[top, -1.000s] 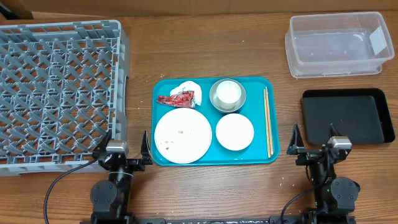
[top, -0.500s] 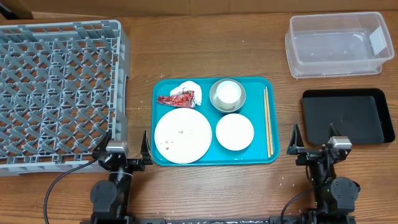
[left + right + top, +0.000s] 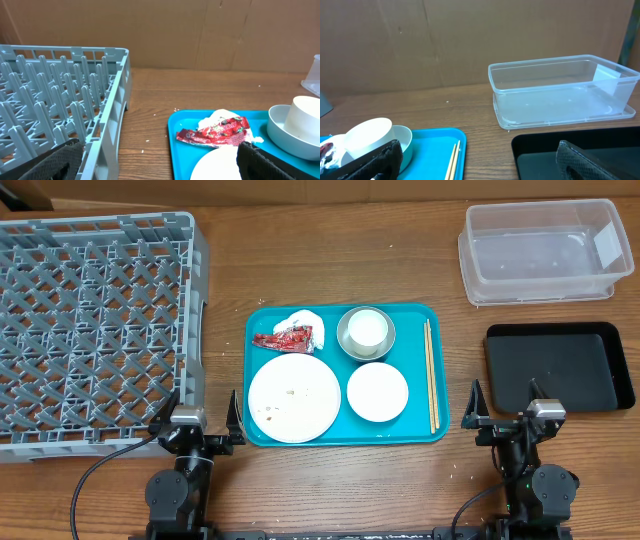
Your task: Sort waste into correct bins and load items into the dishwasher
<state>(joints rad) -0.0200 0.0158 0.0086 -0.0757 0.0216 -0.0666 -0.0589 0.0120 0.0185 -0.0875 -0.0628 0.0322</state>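
On the teal tray (image 3: 420, 320) lie a red wrapper (image 3: 283, 338) on a white napkin (image 3: 301, 321), a large white plate (image 3: 294, 398) with crumbs, a white bowl (image 3: 377, 392), a steel bowl (image 3: 350, 345) holding a white cup (image 3: 367, 329), and chopsticks (image 3: 431, 375). The grey dish rack (image 3: 95, 330) stands at the left. A clear tub (image 3: 540, 250) and a black tray (image 3: 557, 367) stand at the right. My left gripper (image 3: 203, 418) is open at the tray's near left corner. My right gripper (image 3: 505, 404) is open between the teal and black trays. Both hold nothing.
A brown cardboard wall (image 3: 200, 30) closes the far side of the wooden table (image 3: 330, 250). A few white crumbs (image 3: 150, 140) lie on the wood between rack and teal tray.
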